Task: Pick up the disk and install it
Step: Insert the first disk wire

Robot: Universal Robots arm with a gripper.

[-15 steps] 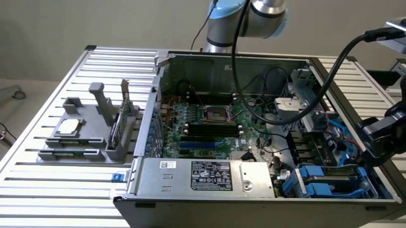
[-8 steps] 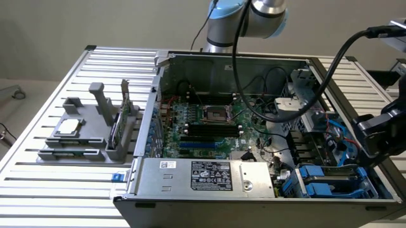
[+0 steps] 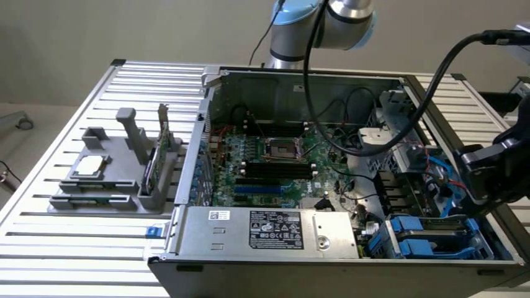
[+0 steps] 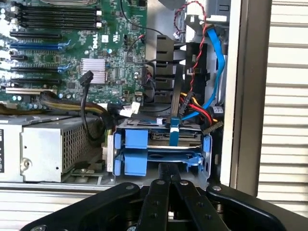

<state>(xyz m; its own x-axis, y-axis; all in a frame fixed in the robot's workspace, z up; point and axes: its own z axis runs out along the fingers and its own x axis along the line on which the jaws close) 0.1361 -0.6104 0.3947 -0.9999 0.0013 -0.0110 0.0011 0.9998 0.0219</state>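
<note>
1. The gripper point(image 4: 166, 169) is closed, its two black fingers pressed together with nothing between them.
2. In the wrist view its tips lie at the front edge of the disk point(image 4: 180, 157). I cannot tell whether they touch it or stop just short.
3. The disk, in its blue frame, sits in the lower slot of the drive cage point(image 4: 109, 155). The cage stands in the corner of the computer case point(image 3: 290, 273) at the exterior view's lower right.
4. A second blue frame point(image 4: 135, 138) fills the slot right above the disk, and a dark grey edge shows between its blue ends.
5. A blue cable point(image 4: 219, 62) and a bundle of red, yellow and black wires point(image 4: 199, 108) run down behind the cage.
6. The case lies open on a slatted metal table point(image 3: 83, 261). A green circuit board point(image 3: 257, 155) covers its floor, and a grey power box point(image 3: 273, 230) with a white label lies beside the cage.
7. At the exterior view's left, a grey holder point(image 3: 99, 202) stands on the table, well apart from the gripper.
8. The holder carries a small square silver chip point(image 3: 89, 165) lying flat and a thin green card point(image 3: 156, 162) standing on edge.
9. The arm point(image 3: 323, 25) rises behind the case, and a thick black hose point(image 3: 414, 81) loops from it over the open case towards the exterior view's right.
</note>
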